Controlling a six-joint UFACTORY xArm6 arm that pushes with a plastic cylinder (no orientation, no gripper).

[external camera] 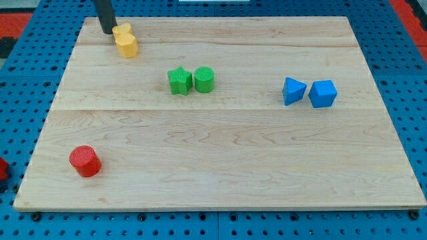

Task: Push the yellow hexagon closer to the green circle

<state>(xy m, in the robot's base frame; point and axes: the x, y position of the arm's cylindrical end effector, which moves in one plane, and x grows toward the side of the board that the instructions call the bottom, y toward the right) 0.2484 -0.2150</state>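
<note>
Yellow hexagon (127,45) sits near the wooden board's (220,167) top-left corner. My tip (107,31) touches a second yellow piece (121,30) that adjoins the hexagon's top-left; its shape unclear. No jaws on this rig: a plain rod.

Green circle (204,79) lies well to the hexagon's lower right, touching the green star (179,81) on its near side. Blue triangle (293,91) and blue cube (323,93) far right of the hexagon, side by side. Red cylinder (85,161) far below it.

The rod (105,15) is cut off by the view's top.
</note>
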